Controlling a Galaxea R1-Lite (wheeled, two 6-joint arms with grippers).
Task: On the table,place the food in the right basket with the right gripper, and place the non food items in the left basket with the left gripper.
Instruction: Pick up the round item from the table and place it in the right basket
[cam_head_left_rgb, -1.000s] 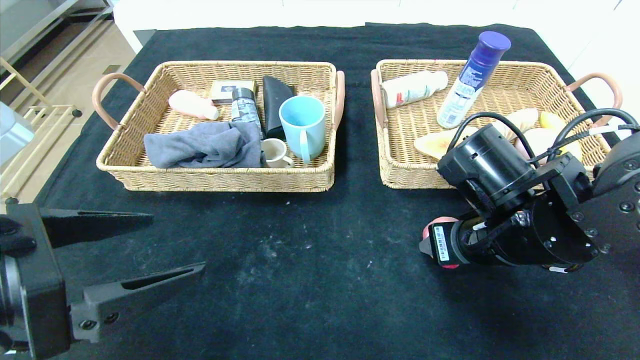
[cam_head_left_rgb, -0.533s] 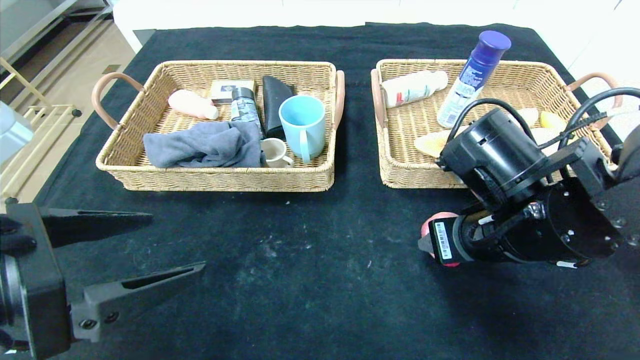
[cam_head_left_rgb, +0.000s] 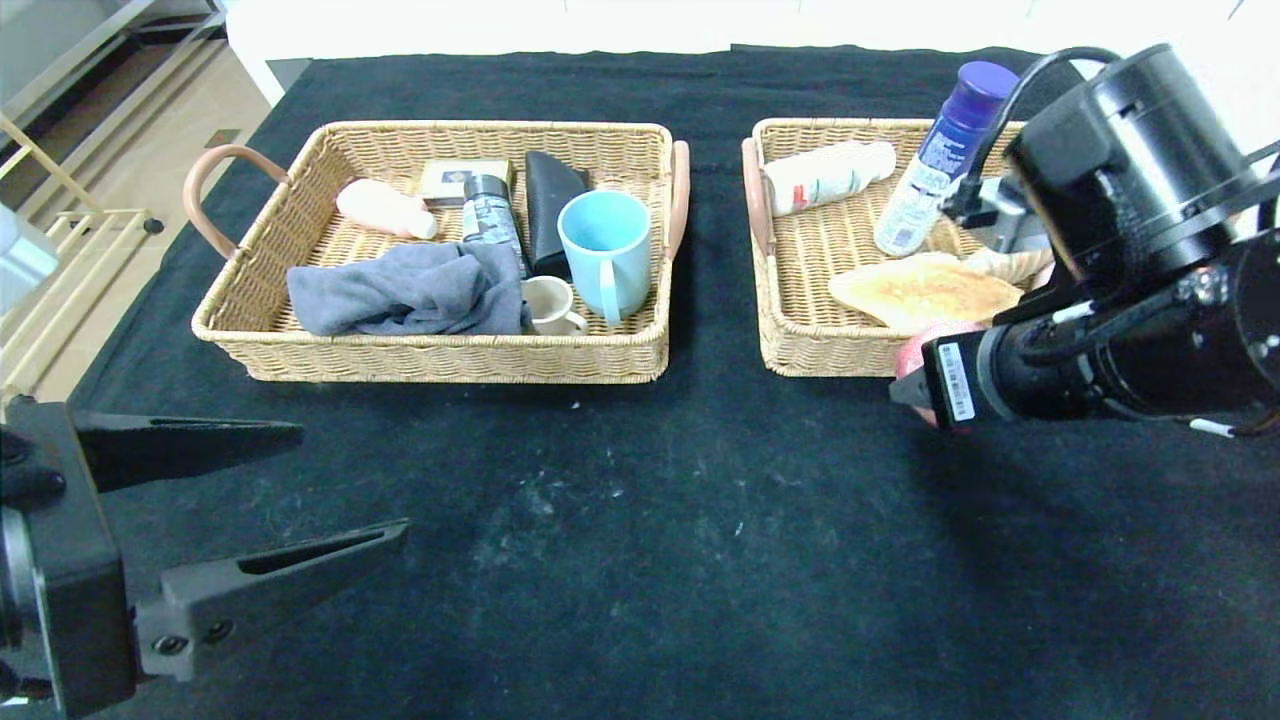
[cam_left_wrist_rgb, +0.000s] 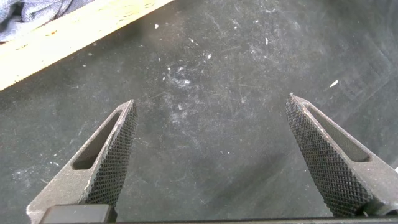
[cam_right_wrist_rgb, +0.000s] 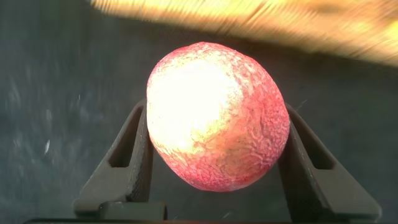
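My right gripper (cam_head_left_rgb: 905, 385) is shut on the red-pink peach (cam_head_left_rgb: 912, 350) and holds it in the air just in front of the right basket's (cam_head_left_rgb: 790, 340) front wall. In the right wrist view the peach (cam_right_wrist_rgb: 217, 118) fills the space between the fingers of the gripper (cam_right_wrist_rgb: 214, 109). A flat golden-brown bread piece (cam_head_left_rgb: 925, 290) lies in that basket. What looks like the striped croissant (cam_head_left_rgb: 1005, 262) lies behind it, mostly hidden by my arm. My left gripper (cam_head_left_rgb: 352, 478) is open and empty over the black table (cam_head_left_rgb: 640, 560) at the front left, as the left wrist view (cam_left_wrist_rgb: 211, 99) also shows. The left basket (cam_head_left_rgb: 450, 360) stands at the back left.
The right basket also holds a white bottle (cam_head_left_rgb: 830, 175) and a purple-capped bottle (cam_head_left_rgb: 945, 150). The left basket holds a grey cloth (cam_head_left_rgb: 410, 290), a blue mug (cam_head_left_rgb: 605, 250), a small white cup (cam_head_left_rgb: 550, 305), a dark can (cam_head_left_rgb: 490, 215) and a pink bottle (cam_head_left_rgb: 385, 208).
My right gripper has risen from the table with the peach and moved back towards the right basket. The left gripper has not moved.
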